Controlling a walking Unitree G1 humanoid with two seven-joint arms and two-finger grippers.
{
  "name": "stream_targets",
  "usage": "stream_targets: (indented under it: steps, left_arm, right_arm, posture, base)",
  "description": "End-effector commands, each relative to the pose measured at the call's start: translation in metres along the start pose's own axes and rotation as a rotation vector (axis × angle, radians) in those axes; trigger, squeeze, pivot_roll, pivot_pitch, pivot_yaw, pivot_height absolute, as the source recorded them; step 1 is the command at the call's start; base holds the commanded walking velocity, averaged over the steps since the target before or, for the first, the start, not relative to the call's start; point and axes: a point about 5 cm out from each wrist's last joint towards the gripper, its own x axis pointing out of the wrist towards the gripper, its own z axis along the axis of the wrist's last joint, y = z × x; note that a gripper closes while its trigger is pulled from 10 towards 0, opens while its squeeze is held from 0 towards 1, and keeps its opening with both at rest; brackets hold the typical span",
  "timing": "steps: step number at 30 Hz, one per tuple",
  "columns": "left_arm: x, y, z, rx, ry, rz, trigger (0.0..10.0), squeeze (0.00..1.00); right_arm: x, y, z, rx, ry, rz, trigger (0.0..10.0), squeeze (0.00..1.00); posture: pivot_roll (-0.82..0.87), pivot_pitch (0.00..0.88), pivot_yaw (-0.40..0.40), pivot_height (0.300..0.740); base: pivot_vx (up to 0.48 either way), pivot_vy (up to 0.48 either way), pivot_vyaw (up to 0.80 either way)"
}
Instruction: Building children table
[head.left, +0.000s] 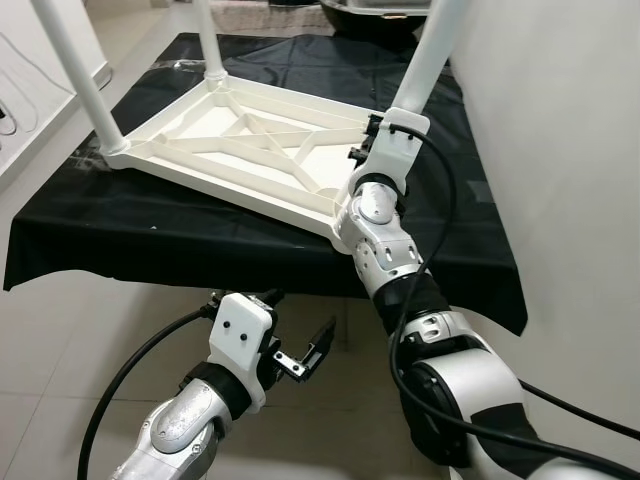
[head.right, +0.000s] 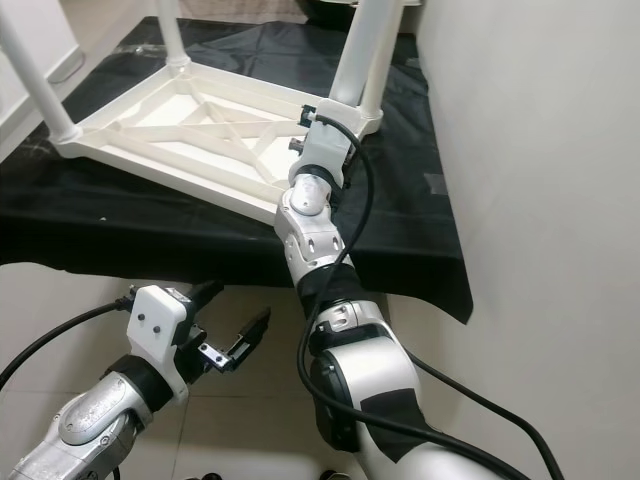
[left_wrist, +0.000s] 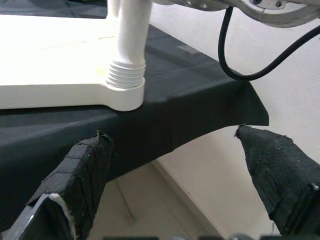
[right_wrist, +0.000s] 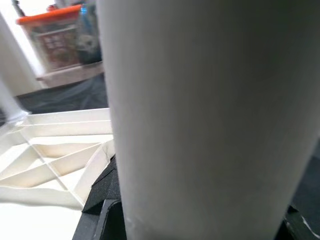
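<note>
Tabletop (head.left: 240, 150): upside down on the black cloth (head.left: 120, 230)
Right claw (head.left: 378, 138): mine, fingers closed round the near white leg (head.left: 430, 55)
Left claw (head.left: 300, 352): mine, spread wide, empty, below the cloth's edge

White ribbed tabletop (head.left: 250, 150) with white legs (head.left: 432, 55) on black cloth (head.left: 150, 230).

white leg (right_wrist: 210, 120) close-up | ribbed tabletop underside (right_wrist: 55, 150) | orange-lidded box (right_wrist: 52, 37)
</note>
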Motion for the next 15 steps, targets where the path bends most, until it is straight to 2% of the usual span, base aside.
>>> stream_targets:
  steps: [1, 2, 3, 4, 5, 6, 7, 8, 9, 10, 13, 15]
  left_arm:
    - [-0.001, 0.0, -0.004, -0.004, 0.008, 0.007, 10.0, 0.0]
    - [-0.001, 0.0, -0.004, -0.004, 0.008, 0.007, 10.0, 0.0]
    - [-0.001, -0.001, -0.004, -0.005, 0.007, 0.008, 10.0, 0.0]
    - [-0.001, -0.001, -0.004, -0.005, 0.007, 0.008, 10.0, 0.0]
    - [-0.002, -0.001, -0.004, -0.005, 0.008, 0.008, 10.0, 0.0]
    - [-0.002, -0.001, -0.004, -0.005, 0.008, 0.008, 10.0, 0.0]
    - [-0.002, -0.001, -0.004, -0.005, 0.008, 0.008, 10.0, 0.0]
    - [-0.002, -0.001, -0.004, -0.005, 0.008, 0.008, 10.0, 0.0]
    - [-0.002, 0.0, -0.004, -0.004, 0.008, 0.009, 10.0, 0.0]
    - [-0.002, 0.0, -0.004, -0.004, 0.008, 0.009, 10.0, 0.0]
    - [-0.003, -0.001, -0.004, -0.004, 0.007, 0.011, 10.0, 0.0]
    - [-0.003, -0.001, -0.004, -0.004, 0.007, 0.011, 10.0, 0.0]
  right_arm:
    - [-0.016, -0.006, -0.066, -0.03, 0.281, 0.085, 10.0, 0.0]
    - [-0.016, -0.006, -0.066, -0.03, 0.281, 0.085, 10.0, 0.0]
    - [-0.016, -0.002, -0.064, -0.028, 0.277, 0.153, 10.0, 0.0]
    - [-0.016, -0.002, -0.064, -0.028, 0.277, 0.153, 10.0, 0.0]
    - [-0.016, 0.003, -0.063, -0.037, 0.272, 0.228, 10.0, 0.0]
    - [-0.016, 0.003, -0.063, -0.037, 0.272, 0.228, 10.0, 0.0]
    - [-0.016, 0.007, -0.062, -0.043, 0.268, 0.294, 10.0, 0.0]
    - [-0.016, 0.007, -0.062, -0.043, 0.268, 0.294, 10.0, 0.0]
    - [-0.017, 0.011, -0.06, -0.047, 0.262, 0.37, 10.0, 0.0]
    - [-0.017, 0.011, -0.06, -0.047, 0.262, 0.37, 10.0, 0.0]
    - [-0.016, 0.02, -0.053, -0.052, 0.238, 0.569, 10.0, 0.0]
    - [-0.016, 0.02, -0.052, -0.053, 0.237, 0.595, 10.0, 0.0]
  posture:
    - [0.11, 0.219, -0.015, 0.74]
    - [0.11, 0.219, -0.015, 0.74]
    - [0.11, 0.218, -0.017, 0.74]
    - [0.11, 0.218, -0.017, 0.74]
    - [0.11, 0.216, -0.017, 0.74]
    - [0.11, 0.216, -0.017, 0.74]
    - [0.11, 0.215, -0.017, 0.74]
    - [0.11, 0.215, -0.017, 0.74]
    - [0.11, 0.213, -0.018, 0.74]
    - [0.11, 0.213, -0.018, 0.74]
    - [0.11, 0.215, -0.024, 0.74]
    - [0.11, 0.215, -0.024, 0.74]
  base:
    - [0.0, 0.0, 0.0]
    - [0.0, 0.0, 0.0]
    - [0.0, 0.0, 0.0]
    - [0.0, 0.0, 0.0]
    - [0.0, 0.0, 0.0]
    - [0.0, 0.0, 0.0]
    - [0.0, 0.0, 0.0]
    - [0.0, 0.0, 0.0]
    - [0.0, 0.0, 0.0]
    - [0.0, 0.0, 0.0]
    - [0.0, 0.0, 0.0]
    - [0.0, 0.0, 0.0]
